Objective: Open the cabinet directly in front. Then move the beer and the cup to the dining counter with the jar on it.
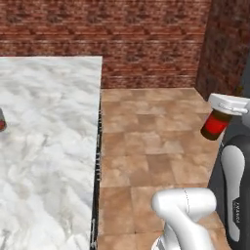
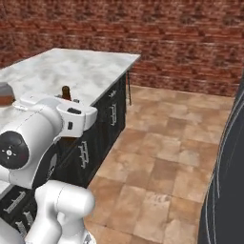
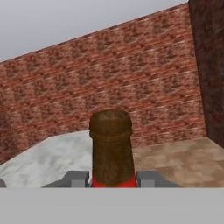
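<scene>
My gripper (image 3: 111,178) is shut on the beer (image 3: 111,148), a dark brown bottle with a red label; its neck rises between the two finger tips. In the left base view the beer (image 1: 215,126) hangs tilted under the white hand (image 1: 228,104), over the tiled floor to the right of the dining counter (image 1: 49,146). From the right base view the bottle's top (image 2: 66,92) peeks out behind my arm, beside the dining counter (image 2: 81,69). The jar (image 1: 1,120) sits at the marble's left edge, cut off by the frame. The cabinet and the cup are out of view.
Black base cabinets with silver handles (image 2: 112,114) line the counter's side. Brown tiled floor (image 1: 146,141) stretches to a red-brick wall (image 1: 122,34). A dark brick-patterned wall (image 1: 227,44) stands at the right.
</scene>
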Controlling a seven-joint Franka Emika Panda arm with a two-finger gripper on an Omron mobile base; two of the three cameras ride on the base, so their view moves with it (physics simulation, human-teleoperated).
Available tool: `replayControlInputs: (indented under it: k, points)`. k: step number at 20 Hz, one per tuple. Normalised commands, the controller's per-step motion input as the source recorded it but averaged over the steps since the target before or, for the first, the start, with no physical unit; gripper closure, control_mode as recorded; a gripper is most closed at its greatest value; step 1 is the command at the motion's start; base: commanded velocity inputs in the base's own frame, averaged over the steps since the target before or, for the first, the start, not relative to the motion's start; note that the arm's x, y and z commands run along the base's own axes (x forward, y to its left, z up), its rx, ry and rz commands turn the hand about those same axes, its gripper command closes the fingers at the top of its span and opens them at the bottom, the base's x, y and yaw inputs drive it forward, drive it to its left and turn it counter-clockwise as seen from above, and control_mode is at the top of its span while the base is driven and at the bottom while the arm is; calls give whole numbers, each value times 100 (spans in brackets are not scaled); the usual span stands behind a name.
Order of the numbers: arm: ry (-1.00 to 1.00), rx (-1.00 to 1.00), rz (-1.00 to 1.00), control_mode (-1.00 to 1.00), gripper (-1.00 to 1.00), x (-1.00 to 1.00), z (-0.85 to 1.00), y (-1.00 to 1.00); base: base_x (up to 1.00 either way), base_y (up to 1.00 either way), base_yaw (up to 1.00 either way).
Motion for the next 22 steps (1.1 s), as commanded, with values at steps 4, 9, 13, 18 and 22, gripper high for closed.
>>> replayControlInputs:
  k: [4, 9, 13, 18, 22]
  points:
    - [0, 0, 0, 100, 100, 0, 0, 0, 74, -5, 72]
    - [0, 0, 0, 100, 100, 0, 0, 0, 5, 0, 88]
    - [0, 0, 0, 100, 100, 0, 0, 0, 0, -35, 72]
    - [0, 0, 0, 100, 100, 0, 0, 0, 0, -57, 64]
    - [0, 0, 0, 100, 100, 0, 0, 0, -11, -78, 57]
